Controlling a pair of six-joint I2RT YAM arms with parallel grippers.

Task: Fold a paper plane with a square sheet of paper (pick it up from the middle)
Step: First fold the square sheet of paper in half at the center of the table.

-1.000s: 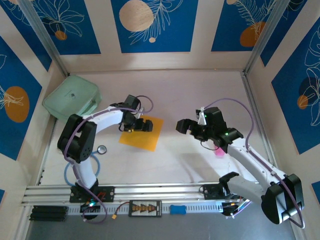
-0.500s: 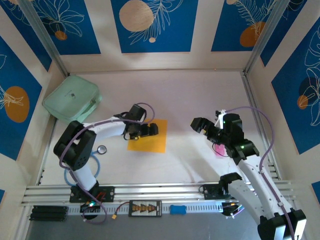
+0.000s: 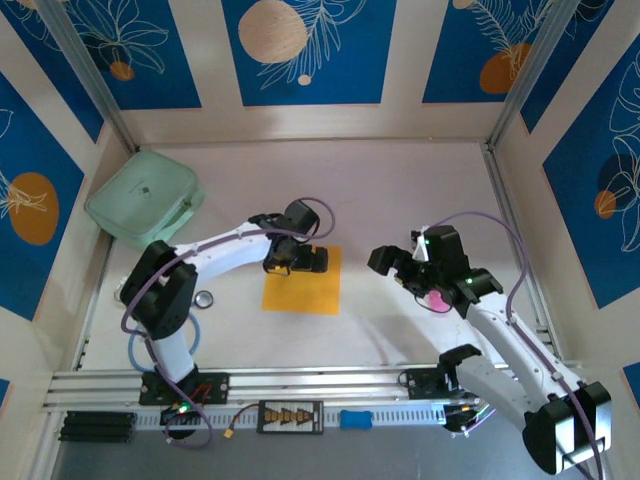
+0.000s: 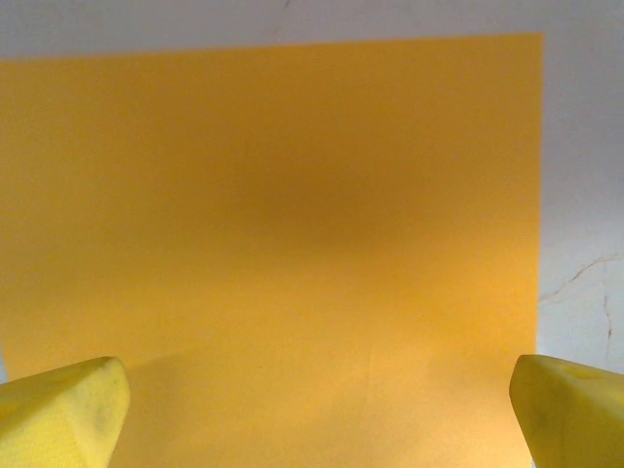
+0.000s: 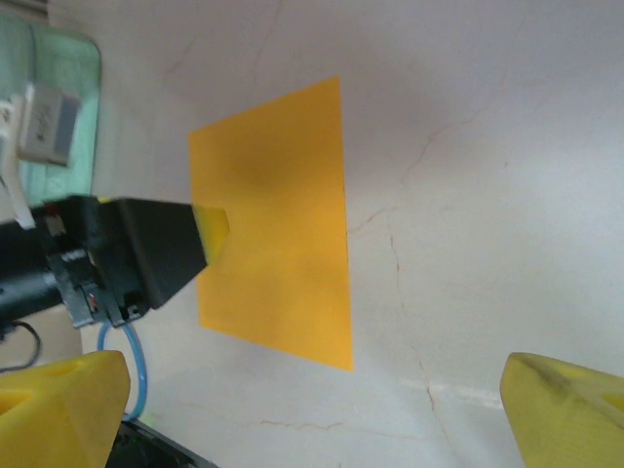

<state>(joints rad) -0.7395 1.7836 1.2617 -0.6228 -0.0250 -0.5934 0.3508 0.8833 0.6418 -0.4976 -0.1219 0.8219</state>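
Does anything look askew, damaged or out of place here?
Nothing stands out. The square sheet of paper lies flat and untorn on the table, the open left gripper over it; a small pink object lies further right.

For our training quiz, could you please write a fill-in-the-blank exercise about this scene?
The left gripper is above the square sheet of paper with its jaws ____.
The mint-green case sits in the table's far ____ corner.
The small pink object lies to the ____ of the sheet.
Missing words: open; left; right.
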